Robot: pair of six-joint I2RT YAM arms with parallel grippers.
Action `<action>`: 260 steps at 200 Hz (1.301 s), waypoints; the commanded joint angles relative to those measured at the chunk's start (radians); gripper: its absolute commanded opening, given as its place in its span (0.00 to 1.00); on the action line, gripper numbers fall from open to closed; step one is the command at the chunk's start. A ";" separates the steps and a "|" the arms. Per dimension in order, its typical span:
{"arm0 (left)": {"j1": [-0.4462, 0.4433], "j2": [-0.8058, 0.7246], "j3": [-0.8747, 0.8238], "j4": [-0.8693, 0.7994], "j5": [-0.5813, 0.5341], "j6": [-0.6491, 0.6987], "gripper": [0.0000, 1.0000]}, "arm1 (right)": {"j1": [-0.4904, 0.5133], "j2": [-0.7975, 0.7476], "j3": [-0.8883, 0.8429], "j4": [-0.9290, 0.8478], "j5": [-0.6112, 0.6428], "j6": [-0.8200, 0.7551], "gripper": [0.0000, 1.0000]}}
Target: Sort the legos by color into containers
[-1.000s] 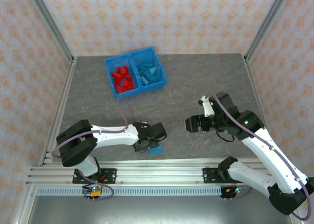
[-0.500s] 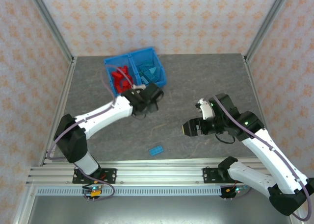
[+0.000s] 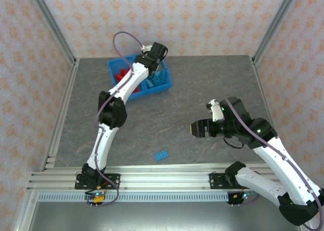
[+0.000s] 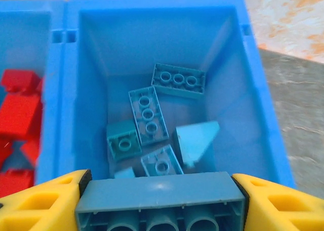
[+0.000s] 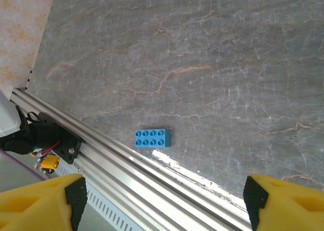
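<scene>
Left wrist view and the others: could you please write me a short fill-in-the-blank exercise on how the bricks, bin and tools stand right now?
1. The left tool grips a light ___ brick over the bin.
2. The left compartment of that bin holds bricks coloured ___.
3. A loose blue brick lies flat on the ___, outside the bin.
4. The right tool is ___, holding nothing.

Missing words: blue; red; table; open.

blue lego (image 5: 152, 138) flat on table (image 5: 202, 64) | beside rail (image 5: 119, 157) | fingers (image 5: 35, 205) apart
</scene>
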 commanded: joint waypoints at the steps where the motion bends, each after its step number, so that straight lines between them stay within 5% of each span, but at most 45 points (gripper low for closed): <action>1: 0.019 0.050 0.116 -0.036 -0.031 0.091 0.55 | -0.001 -0.027 0.028 -0.016 0.038 0.017 0.82; 53: 0.033 0.048 0.116 0.048 0.048 0.124 0.77 | -0.001 -0.042 0.030 -0.027 0.052 0.006 0.83; 112: 0.010 -0.144 0.082 -0.009 0.114 0.171 0.84 | -0.001 -0.004 0.013 0.031 0.023 0.018 0.83; 172: -0.154 -0.838 -0.643 0.291 0.141 0.384 0.86 | 0.022 0.122 -0.030 0.086 0.020 0.022 0.79; 206: -0.215 -1.166 -0.933 0.236 0.134 0.511 0.91 | 0.124 0.209 -0.037 0.149 0.046 0.044 0.79; 260: -0.221 -1.611 -1.266 -0.043 0.385 0.841 1.00 | 0.338 0.377 -0.052 0.224 0.112 0.140 0.79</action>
